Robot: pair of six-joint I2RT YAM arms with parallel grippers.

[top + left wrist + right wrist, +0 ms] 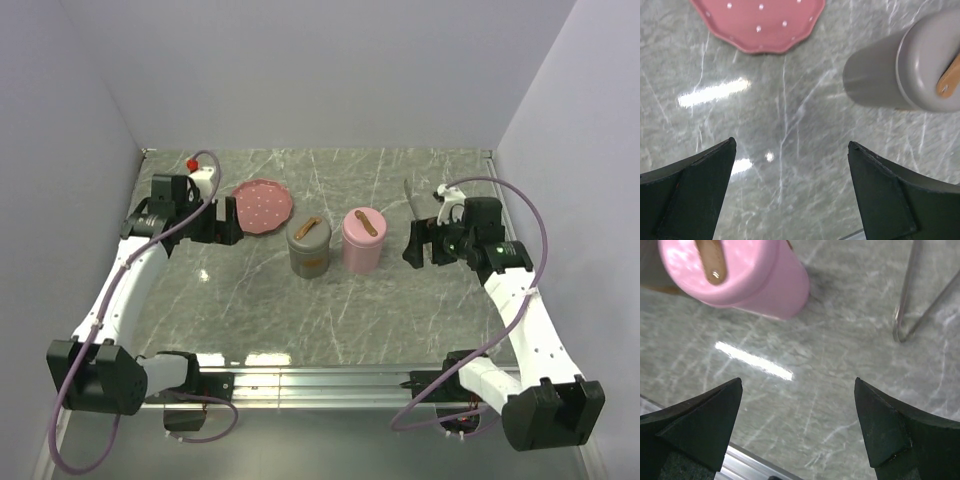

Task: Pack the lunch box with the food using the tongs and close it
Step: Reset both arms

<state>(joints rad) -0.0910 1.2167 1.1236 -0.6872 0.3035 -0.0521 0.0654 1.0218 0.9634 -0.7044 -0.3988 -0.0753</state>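
Note:
Two round lidded lunch box tubs stand mid-table, a grey one [308, 250] [900, 75] and a pink one [361, 242] [745, 275], each with a brown strap handle on its closed lid. The thin silvery tongs [409, 198] [898, 330] lie flat on the table behind the right arm's fingers. My left gripper [228, 222] [791, 142] hangs open over bare table at the left front of the pink dotted plate [263, 204] [760, 25]. My right gripper [413, 248] [798, 380] is open and holds nothing, right of the pink tub. No food shows; the plate looks bare.
A small red thing [192, 164] sits at the back left by the left arm's cable. A metal rail [320, 380] runs along the near table edge between the arm bases. Grey walls close in the left, back and right sides.

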